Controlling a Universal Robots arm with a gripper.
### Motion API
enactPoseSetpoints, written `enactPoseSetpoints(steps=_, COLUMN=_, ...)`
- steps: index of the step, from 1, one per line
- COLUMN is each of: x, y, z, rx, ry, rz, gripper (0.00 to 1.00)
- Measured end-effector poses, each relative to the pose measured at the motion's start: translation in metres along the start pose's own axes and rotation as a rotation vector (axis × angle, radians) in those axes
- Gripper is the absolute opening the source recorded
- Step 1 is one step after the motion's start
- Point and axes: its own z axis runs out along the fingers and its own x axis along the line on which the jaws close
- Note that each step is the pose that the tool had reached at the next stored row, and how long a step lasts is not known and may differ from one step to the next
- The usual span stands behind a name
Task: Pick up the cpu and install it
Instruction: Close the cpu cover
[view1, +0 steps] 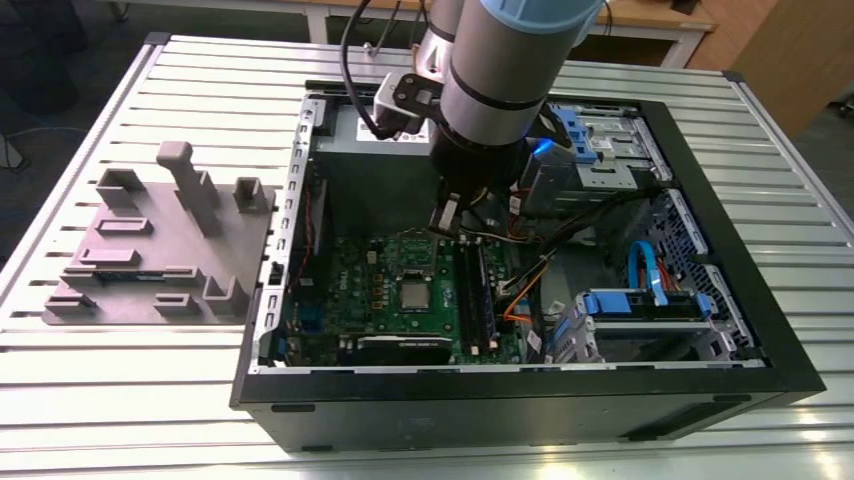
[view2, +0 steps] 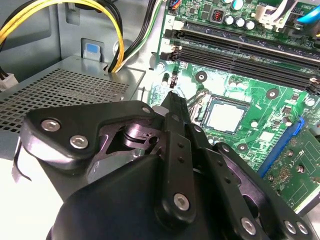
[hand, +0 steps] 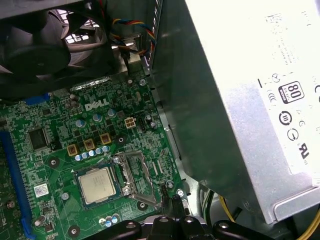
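Note:
The cpu (view1: 416, 293), a small silvery square chip, lies flat in its socket on the green motherboard (view1: 360, 290) inside the open computer case. Both wrist views show it too, cpu (view2: 225, 116) and cpu (hand: 97, 184), with a metal retention frame (hand: 134, 175) beside it. My gripper (view1: 447, 222) hangs above the board, a little toward the back of the case from the chip. Its black fingers (view2: 172, 107) are pressed together with nothing between them. The gripper's tips (hand: 170, 199) sit just past the socket's edge, apart from the chip.
A grey power supply box (hand: 250, 100) with a white label stands close beside the arm. Black memory slots (view2: 240, 50), a fan (hand: 45, 45), yellow cables (view2: 30, 22) and a blue drive bay (view1: 641, 300) crowd the case. A grey fixture (view1: 154, 250) stands on the slatted table at the exterior view's left.

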Motion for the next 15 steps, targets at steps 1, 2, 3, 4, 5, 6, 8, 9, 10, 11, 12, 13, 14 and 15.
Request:
enactPoseSetpoints(steps=1, x=0.0000, y=0.0000, z=0.0000, rx=0.0000, ry=-0.0002, rz=0.000, gripper=0.11)
enactPoseSetpoints(steps=2, x=0.0001, y=0.0000, z=-0.0001, rx=0.0000, ry=-0.0001, rz=0.000, gripper=0.11)
enactPoseSetpoints(steps=3, x=0.0003, y=0.0000, z=-0.0001, rx=0.0000, ry=0.0001, rz=0.000, gripper=0.11)
enactPoseSetpoints(steps=4, x=0.0005, y=0.0000, z=-0.0001, rx=0.0000, ry=0.0001, rz=0.000, gripper=0.11)
enactPoseSetpoints(steps=5, x=0.0008, y=0.0000, z=-0.0002, rx=0.0000, ry=0.0001, rz=0.000, gripper=0.11)
enactPoseSetpoints(steps=6, x=0.0010, y=0.0000, z=-0.0002, rx=0.0000, ry=0.0001, rz=0.000, gripper=0.11)
enactPoseSetpoints(steps=8, x=0.0014, y=0.0000, z=-0.0002, rx=0.0000, ry=0.0001, rz=0.000, gripper=0.11)
enactPoseSetpoints(steps=9, x=0.0016, y=0.0000, z=-0.0002, rx=0.0001, ry=0.0001, rz=0.000, gripper=0.11)
enactPoseSetpoints(steps=10, x=0.0017, y=-0.0001, z=-0.0003, rx=0.0001, ry=0.0002, rz=0.000, gripper=0.11)
enactPoseSetpoints(steps=11, x=0.0018, y=-0.0001, z=-0.0003, rx=0.0001, ry=0.0002, rz=0.000, gripper=0.11)
enactPoseSetpoints(steps=12, x=0.0018, y=-0.0001, z=-0.0004, rx=0.0001, ry=0.0002, rz=0.000, gripper=0.11)
enactPoseSetpoints(steps=13, x=0.0019, y=0.0000, z=-0.0005, rx=0.0001, ry=0.0002, rz=0.000, gripper=0.11)
enactPoseSetpoints(steps=14, x=0.0019, y=0.0000, z=-0.0006, rx=0.0001, ry=0.0001, rz=0.000, gripper=0.11)
enactPoseSetpoints(steps=15, x=0.0020, y=0.0000, z=-0.0007, rx=0.0001, ry=-0.0001, rz=0.000, gripper=0.11)
